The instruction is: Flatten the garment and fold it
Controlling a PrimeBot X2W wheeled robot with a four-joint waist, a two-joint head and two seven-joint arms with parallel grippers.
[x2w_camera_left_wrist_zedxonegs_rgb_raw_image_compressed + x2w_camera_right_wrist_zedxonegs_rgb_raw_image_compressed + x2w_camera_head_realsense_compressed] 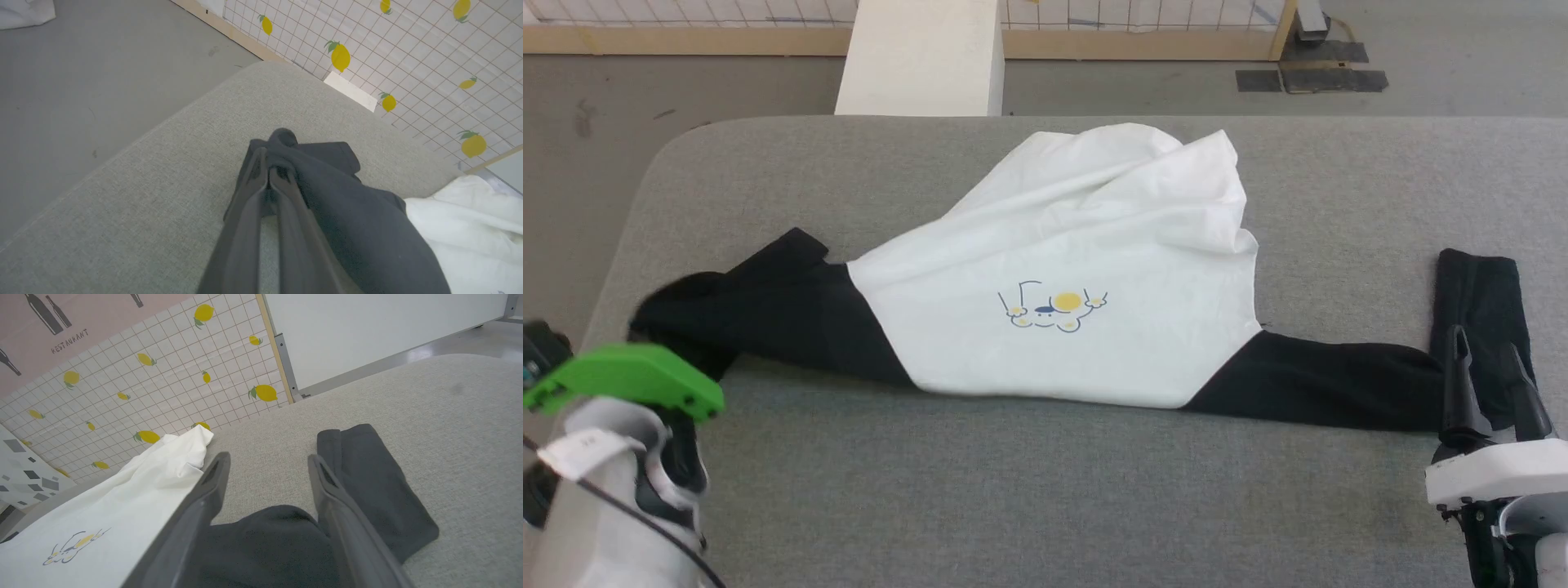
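The garment [1078, 269] lies across the grey table [1013, 506], its white body bunched toward 12 o'clock and its black sleeves reaching to 9 and 3 o'clock. The left gripper [268, 173] is closed, pinching the 9 o'clock sleeve end. The right gripper [267, 467] stands spread wide over the 3 o'clock sleeve

The left gripper [267, 173] has its two dark fingers pressed together on the bunched black sleeve [351, 212] of the garment [470, 232], near the rounded corner of the grey padded table [155, 192]. A lemon-print tiled wall [408, 53] stands beyond the table's far edge.
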